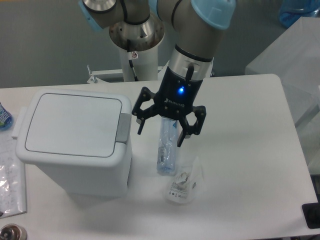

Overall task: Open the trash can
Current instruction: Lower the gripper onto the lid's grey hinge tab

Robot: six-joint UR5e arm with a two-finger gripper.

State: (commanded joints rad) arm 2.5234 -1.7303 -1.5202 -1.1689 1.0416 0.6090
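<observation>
The trash can (75, 145) is a large white boxy bin on the left of the table. Its flat lid (74, 123) lies shut. A grey push-button tab (123, 127) sits on its right rim. My gripper (160, 134) hangs open and empty just right of the tab, well above the table, fingers spread wide. It is not touching the bin. Its fingers hang high above a slim clear bottle.
A slim clear bottle (166, 152) lies just right of the bin under my gripper. A small clear plastic bag (185, 182) sits in front of it. Clear packets (10, 175) lie at the left edge. A black object (312, 215) is at the right edge.
</observation>
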